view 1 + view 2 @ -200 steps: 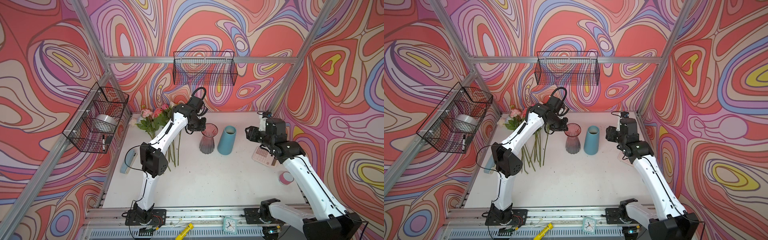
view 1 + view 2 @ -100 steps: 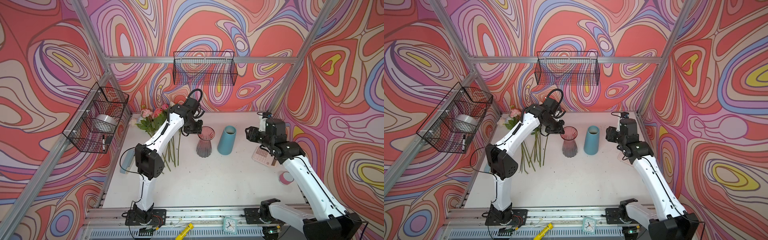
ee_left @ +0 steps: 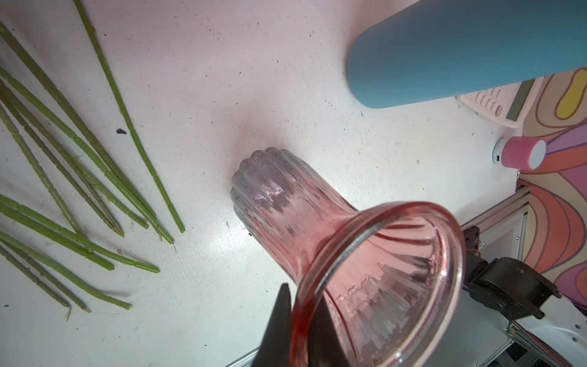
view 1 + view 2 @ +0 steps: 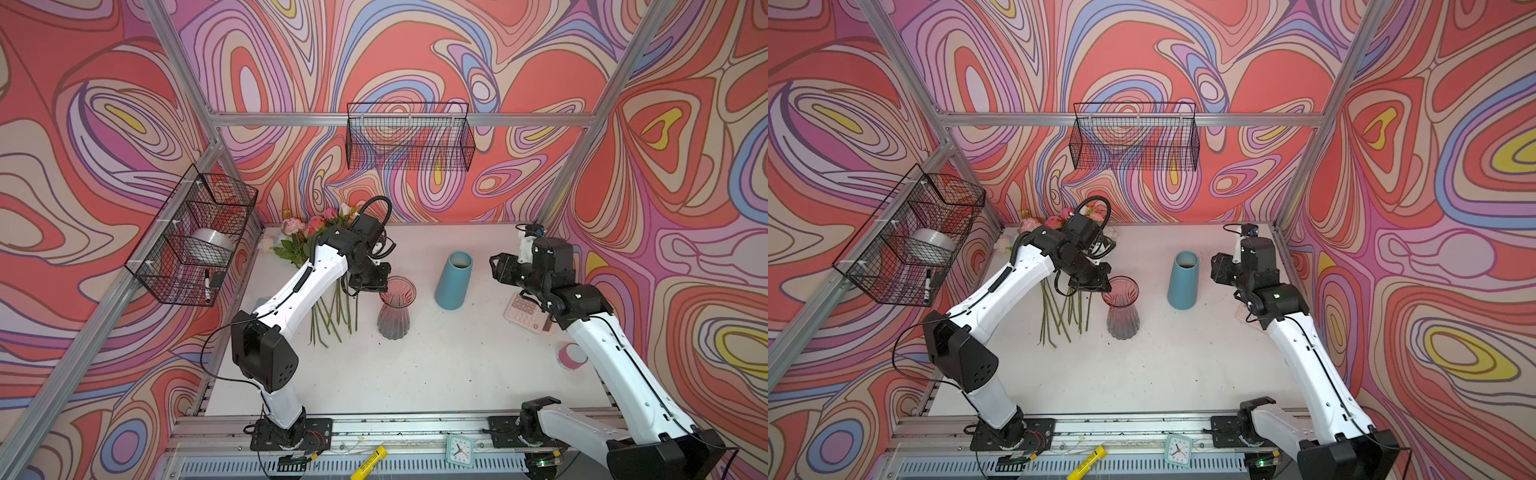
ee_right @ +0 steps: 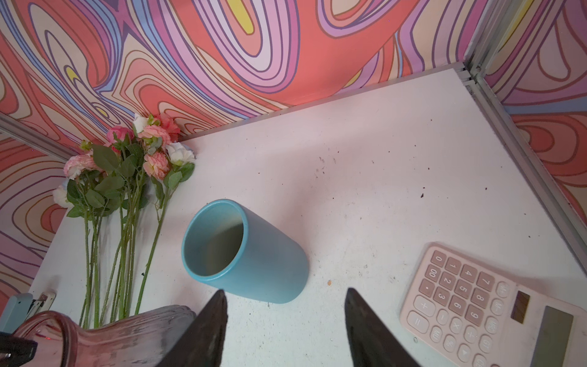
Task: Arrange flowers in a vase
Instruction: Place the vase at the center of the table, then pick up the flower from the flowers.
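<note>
My left gripper [image 3: 300, 295] is shut on the rim of the pink ribbed glass vase [image 3: 286, 197], one finger outside and one inside the mouth. In both top views this vase [image 4: 395, 311] [image 4: 1122, 311] stands on the white table right of the flowers [image 4: 309, 232] [image 4: 1059, 309]. The flowers lie flat, blooms toward the back left corner [image 5: 127, 159], green stems [image 3: 63, 178] fanned forward. A blue cylinder vase [image 4: 454, 280] [image 5: 251, 257] stands mid-table. My right gripper [image 4: 496, 266] [image 5: 286, 294] hovers open just right of it, empty.
A pink calculator [image 4: 525, 311] [image 5: 482, 302] and a small pink-and-white cylinder lie under the right arm. Wire baskets hang on the back wall [image 4: 409, 137] and left wall [image 4: 195, 237]. A pale blue stapler [image 5: 19, 306] sits at the left table edge.
The left arm has drawn the pink glass vase leftward and toward the front, closer to the flower stems. The right arm has not moved.
</note>
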`<act>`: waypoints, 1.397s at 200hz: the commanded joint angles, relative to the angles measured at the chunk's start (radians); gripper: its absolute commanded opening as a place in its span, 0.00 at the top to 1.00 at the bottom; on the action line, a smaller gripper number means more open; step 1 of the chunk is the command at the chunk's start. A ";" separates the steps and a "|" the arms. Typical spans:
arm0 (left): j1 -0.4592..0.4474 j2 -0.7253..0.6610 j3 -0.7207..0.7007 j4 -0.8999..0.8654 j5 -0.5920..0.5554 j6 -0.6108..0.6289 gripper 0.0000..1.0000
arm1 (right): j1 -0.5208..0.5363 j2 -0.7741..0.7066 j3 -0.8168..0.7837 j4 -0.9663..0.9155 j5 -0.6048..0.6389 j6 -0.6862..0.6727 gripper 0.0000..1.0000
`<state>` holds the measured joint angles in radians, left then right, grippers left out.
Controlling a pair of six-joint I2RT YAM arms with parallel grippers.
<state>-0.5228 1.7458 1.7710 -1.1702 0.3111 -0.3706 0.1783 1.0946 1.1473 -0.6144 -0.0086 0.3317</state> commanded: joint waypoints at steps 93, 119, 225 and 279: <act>0.013 -0.079 0.137 -0.059 -0.152 0.077 0.57 | 0.005 -0.016 0.041 -0.032 -0.024 0.001 0.40; 0.121 -0.190 0.039 0.026 -0.193 0.036 0.58 | 0.012 -0.027 0.061 -0.048 -0.039 0.004 0.44; 0.334 -0.122 -0.378 0.412 -0.150 -0.110 0.70 | 0.318 0.043 0.083 -0.027 0.082 0.040 0.72; 0.335 0.060 -0.360 0.552 -0.143 -0.128 0.71 | 0.321 0.054 0.030 0.011 0.064 0.045 0.67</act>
<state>-0.1898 1.7504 1.3914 -0.7132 0.1612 -0.4698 0.4950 1.1419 1.2026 -0.6308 0.0448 0.3756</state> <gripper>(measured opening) 0.289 0.323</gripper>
